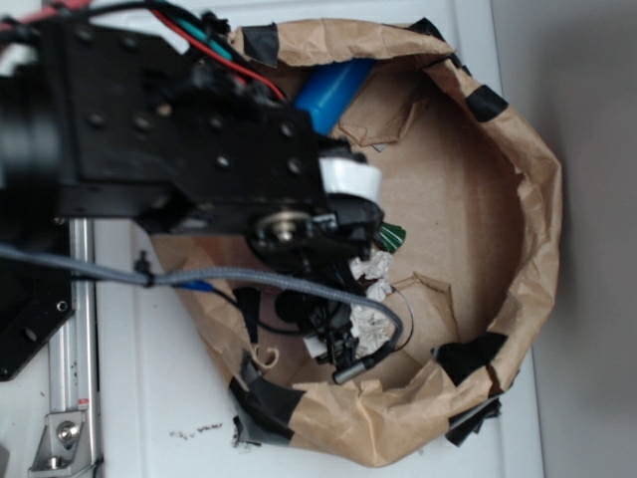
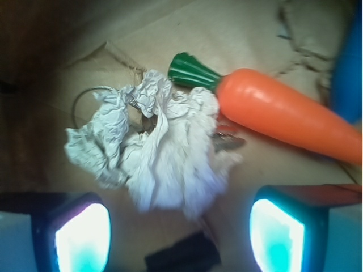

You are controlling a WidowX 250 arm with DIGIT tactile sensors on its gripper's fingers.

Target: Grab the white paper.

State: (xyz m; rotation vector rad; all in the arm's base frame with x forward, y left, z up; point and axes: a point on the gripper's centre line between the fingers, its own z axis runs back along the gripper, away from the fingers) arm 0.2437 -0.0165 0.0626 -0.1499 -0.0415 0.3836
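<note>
The white paper (image 2: 153,150) is a crumpled off-white wad lying on the brown kraft floor, in the middle of the wrist view; bits of it show in the exterior view (image 1: 371,291) beside the arm. An orange toy carrot (image 2: 278,113) with a green top (image 2: 190,71) lies just right of it, touching its upper edge. My gripper (image 2: 178,235) is open, its two glowing fingers (image 2: 82,238) standing wide apart just short of the wad, not touching it. In the exterior view the gripper (image 1: 343,344) is mostly hidden under the black arm.
A ring-shaped wall of brown kraft paper (image 1: 528,229) with black tape patches (image 1: 468,357) encloses the work area. A blue object (image 1: 333,90) lies at the far side, also at the right edge of the wrist view (image 2: 347,73). A thin wire loop (image 2: 85,96) lies by the wad.
</note>
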